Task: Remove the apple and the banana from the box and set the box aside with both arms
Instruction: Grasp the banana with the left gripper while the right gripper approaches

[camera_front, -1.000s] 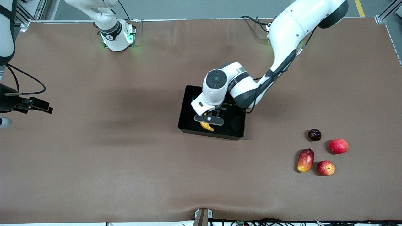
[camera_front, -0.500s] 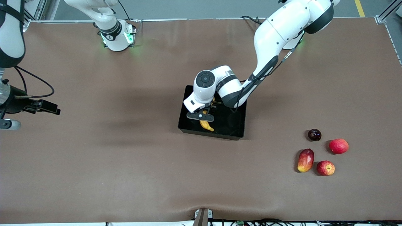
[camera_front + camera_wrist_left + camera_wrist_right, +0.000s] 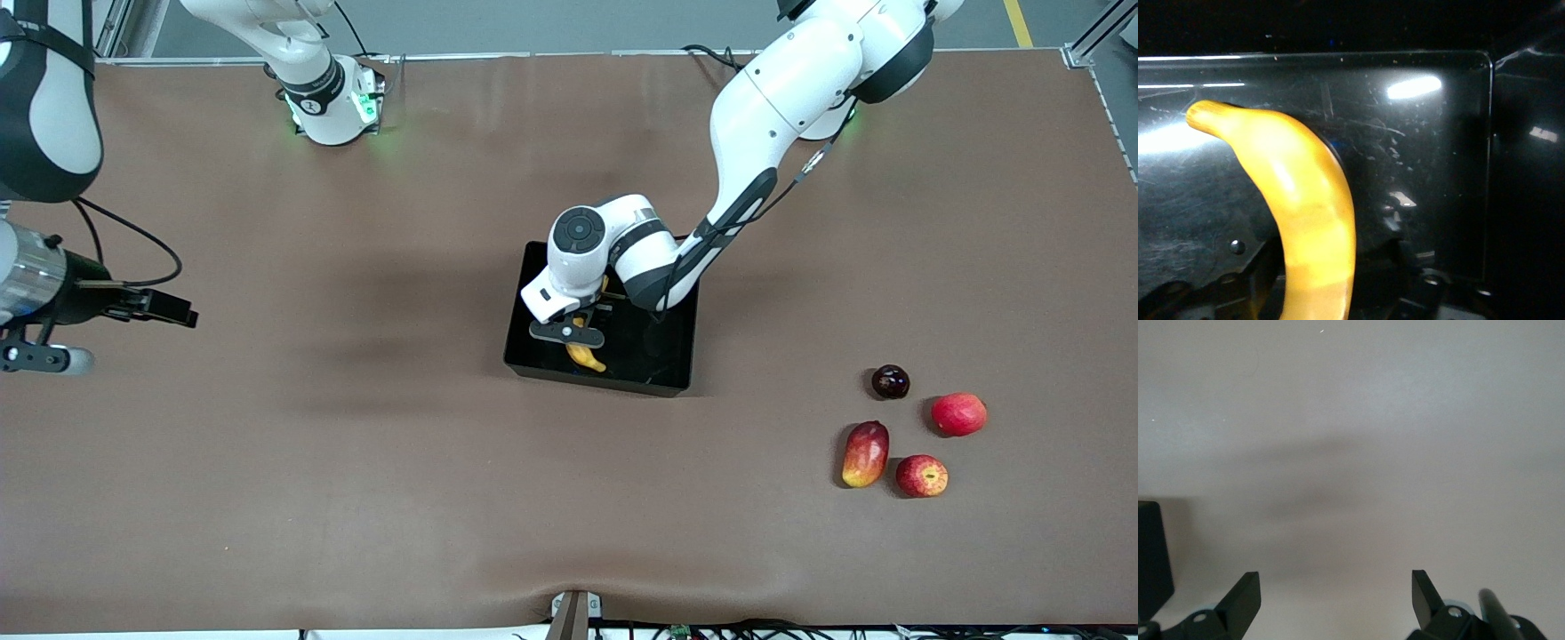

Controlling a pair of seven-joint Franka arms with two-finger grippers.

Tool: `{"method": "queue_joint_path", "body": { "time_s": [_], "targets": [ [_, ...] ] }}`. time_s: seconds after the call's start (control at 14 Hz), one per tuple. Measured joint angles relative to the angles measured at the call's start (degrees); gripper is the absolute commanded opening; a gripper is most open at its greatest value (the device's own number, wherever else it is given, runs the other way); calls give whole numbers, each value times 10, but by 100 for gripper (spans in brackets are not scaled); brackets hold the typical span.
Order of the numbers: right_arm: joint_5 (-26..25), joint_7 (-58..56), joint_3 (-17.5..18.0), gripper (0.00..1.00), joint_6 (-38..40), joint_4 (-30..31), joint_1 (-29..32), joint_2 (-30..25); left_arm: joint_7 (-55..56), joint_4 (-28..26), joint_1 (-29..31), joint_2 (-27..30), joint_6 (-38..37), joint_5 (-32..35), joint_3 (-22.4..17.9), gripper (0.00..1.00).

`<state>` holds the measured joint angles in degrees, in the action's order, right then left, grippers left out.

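The wide table covered in matte brown sheeting [image 3: 356,462] carries a shallow rectangular glossy black plastic tray [image 3: 671,378] directly beneath the left gripper [image 3: 587,331]. Toward the left arm's end of the table, well apart from that gripper, four fruits lie in a loose cluster: a small dark, nearly black round fruit [image 3: 890,381], a plain red roundish fruit [image 3: 958,414], an oblong red-yellow mango-like fruit [image 3: 865,454], and just beside it a small round red apple with yellow streaks [image 3: 921,476]. Bare brown sheeting lies beneath the right gripper [image 3: 1335,595].
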<state>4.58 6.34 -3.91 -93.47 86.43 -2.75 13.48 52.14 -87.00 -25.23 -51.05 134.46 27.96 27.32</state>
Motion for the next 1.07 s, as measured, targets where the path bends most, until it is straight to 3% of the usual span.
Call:
{"method": "queue_joint_path", "body": {
  "time_s": [0.43, 1.07],
  "targets": [
    [5, 51, 2, 100, 5, 13, -59, 6, 0, 14, -3, 7, -9, 1, -1, 0],
    [51, 194, 4, 100, -24, 75, -131, 8, 2, 58, 16, 74, -90, 1, -3, 0]
  ]
}}
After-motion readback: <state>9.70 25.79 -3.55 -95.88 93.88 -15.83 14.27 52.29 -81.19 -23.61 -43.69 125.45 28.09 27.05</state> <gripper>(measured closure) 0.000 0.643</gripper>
